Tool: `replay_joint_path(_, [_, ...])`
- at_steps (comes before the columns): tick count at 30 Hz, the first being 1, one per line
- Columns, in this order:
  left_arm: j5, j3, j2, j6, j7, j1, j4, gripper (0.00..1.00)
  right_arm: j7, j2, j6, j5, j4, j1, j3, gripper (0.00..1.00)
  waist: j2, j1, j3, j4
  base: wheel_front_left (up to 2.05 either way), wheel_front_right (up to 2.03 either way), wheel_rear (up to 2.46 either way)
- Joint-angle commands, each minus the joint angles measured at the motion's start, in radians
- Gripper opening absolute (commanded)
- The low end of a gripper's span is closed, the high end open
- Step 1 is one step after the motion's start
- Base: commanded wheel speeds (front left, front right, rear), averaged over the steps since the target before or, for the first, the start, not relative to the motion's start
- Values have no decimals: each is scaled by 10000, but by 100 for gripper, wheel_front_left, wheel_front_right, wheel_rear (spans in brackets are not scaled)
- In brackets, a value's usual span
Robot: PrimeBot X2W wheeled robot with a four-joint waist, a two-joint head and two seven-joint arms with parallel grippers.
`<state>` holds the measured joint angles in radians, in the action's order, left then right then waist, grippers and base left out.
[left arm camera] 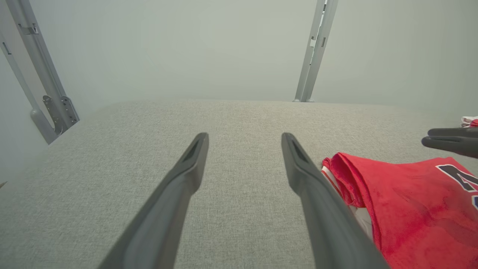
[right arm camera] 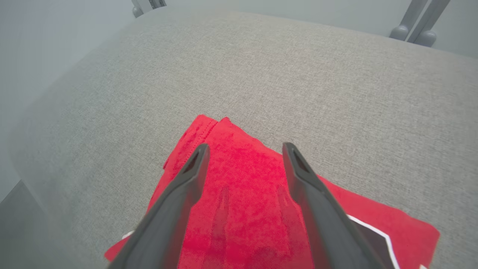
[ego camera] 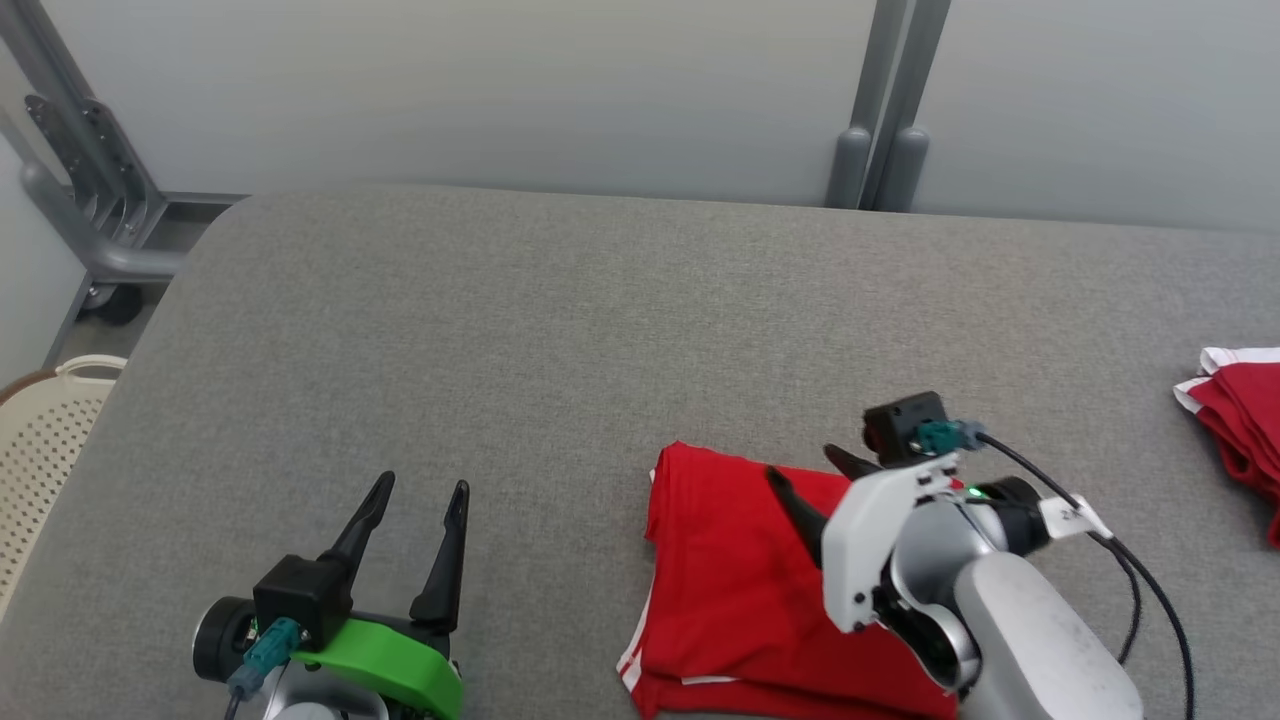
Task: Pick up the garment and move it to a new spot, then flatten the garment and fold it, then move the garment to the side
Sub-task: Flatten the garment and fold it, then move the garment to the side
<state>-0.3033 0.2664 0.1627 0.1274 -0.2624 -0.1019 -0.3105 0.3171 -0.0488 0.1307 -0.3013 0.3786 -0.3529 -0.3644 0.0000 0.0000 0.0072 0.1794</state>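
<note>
At the far left edge of the head view, a cream perforated basket [ego camera: 40,440] is seen beside the grey padded table [ego camera: 600,320]. At the lower left, the left gripper [ego camera: 422,485] is held just above bare fabric, its two dark fingers spread wide with nothing between them. To its right, near the front edge of the table, the red garment [ego camera: 720,580] is laid as a compact folded rectangle with white trim at its edges. The right gripper [ego camera: 800,462] is poised over the far part of the garment, fingers parted and no cloth caught between them. At the far right edge, well apart, another red garment [ego camera: 1235,410] with white trim is lying. The folding is judged to be finished or nearly so, with the move to the side not yet made. For that, all the layers would need to be pinched together at one edge, so that the fold is not undone when the garment is carried.
</note>
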Motion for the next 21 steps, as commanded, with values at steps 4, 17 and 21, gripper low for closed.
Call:
replay_joint_path(4, [133,-186,-64,-45,-30,171,53,100,600,-26,-3,509,-1322,1521,1693,100,0,0,-213,-425,0,0,0])
replay_joint_path(17, [236,-107,53,0,-30,-125,-2,100,914,-29,-3,370,-2351,3557,3532,100,0,0,242,-894,0,0,0])
replay_joint_path(21, [250,-7,93,11,-30,-206,16,100,732,-27,-3,196,-1940,3322,3596,100,0,0,402,-807,0,0,0])
